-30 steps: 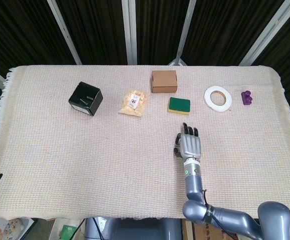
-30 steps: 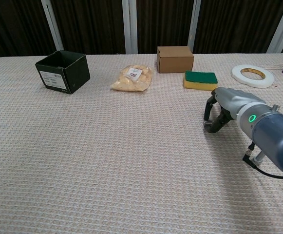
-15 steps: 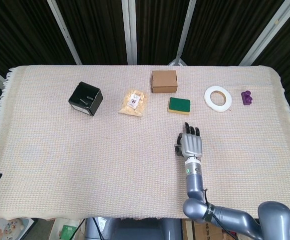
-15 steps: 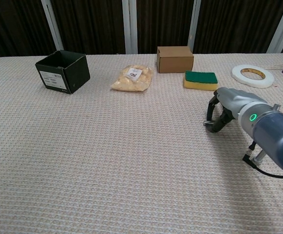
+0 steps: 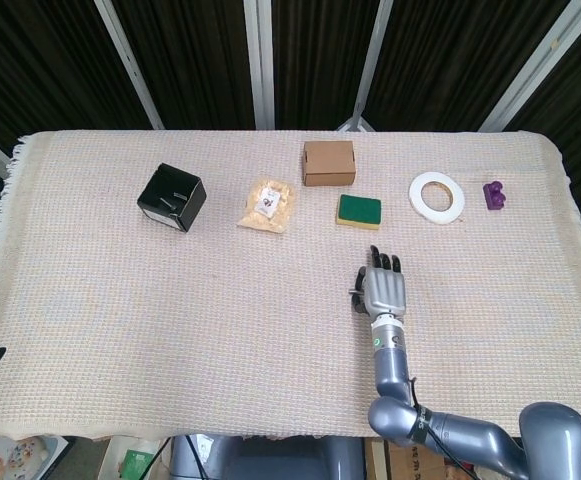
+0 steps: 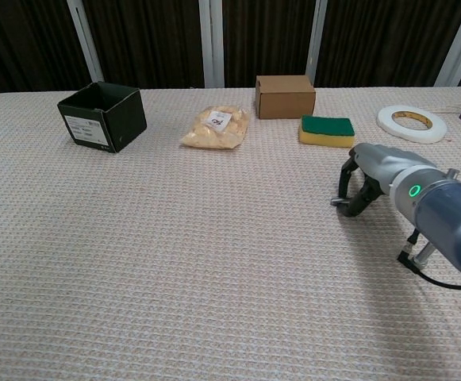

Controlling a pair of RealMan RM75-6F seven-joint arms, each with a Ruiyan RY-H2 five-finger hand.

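Right hand (image 5: 382, 288) rests on the cloth at centre right of the head view, fingers curled down and apart, holding a small thin metal object. Nearest is the sponge (image 5: 358, 210), just above it in frame. A clean grasp, I judge, calls for approaching from above, fingers straddling the sponge's short sides. The cardboard box (image 5: 329, 162) crowds its upper left; the tape roll (image 5: 436, 196) lies right. Open cloth (image 5: 220, 320) spreads lower left.

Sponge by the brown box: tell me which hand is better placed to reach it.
Right, probably. The right hand lies on the cloth just short of the sponge, holding a small thin metal object, fingers curled down. The left hand shows only a fingertip, at the left edge of the head view.
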